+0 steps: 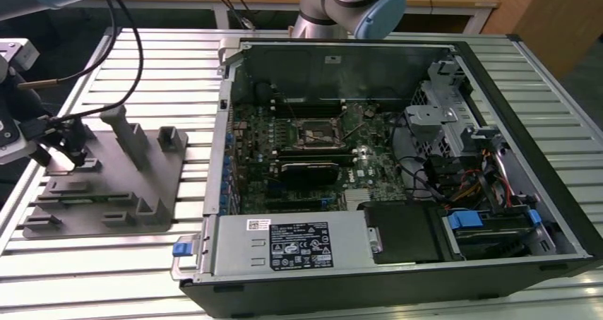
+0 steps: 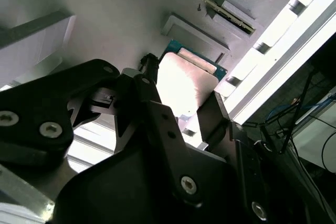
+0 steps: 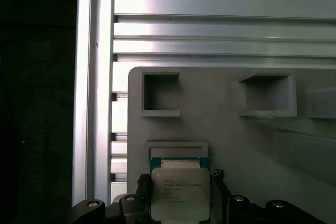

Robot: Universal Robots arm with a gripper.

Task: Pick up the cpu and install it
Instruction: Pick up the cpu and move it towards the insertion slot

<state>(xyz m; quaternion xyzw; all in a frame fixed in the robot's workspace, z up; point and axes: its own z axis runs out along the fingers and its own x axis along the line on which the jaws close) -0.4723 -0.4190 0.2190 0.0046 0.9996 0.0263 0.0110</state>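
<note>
Gripper (image 1: 58, 152) sits low over a grey moulded parts holder (image 1: 104, 193), at 9 o'clock of the exterior view. Both wrist views show it about half open on the cpu (image 3: 180, 192), black fingers (image 3: 143, 183) pressed on two opposite edges of the chip. Silvery lid faces up, with a green board edge around it. Cpu is at the holder's shallow framed pocket (image 3: 177, 149), partly over it; can't tell if it is lifted clear or still seated. Two square recesses (image 3: 160, 94) in the holder lie further along, near the holder's edge.

Holder rests on a slatted aluminium tabletop (image 1: 113, 263). Open computer case (image 1: 527, 122) lies on its side at 3 o'clock from the holder, well apart from the gripper. Motherboard (image 1: 377, 172) is exposed inside, with the square metal-framed socket (image 1: 315, 131) near the board's middle. Power supply (image 1: 282, 246) is at 6 o'clock in the case. Robot arm base (image 1: 358, 2) stands at 12 o'clock, behind the case.
</note>
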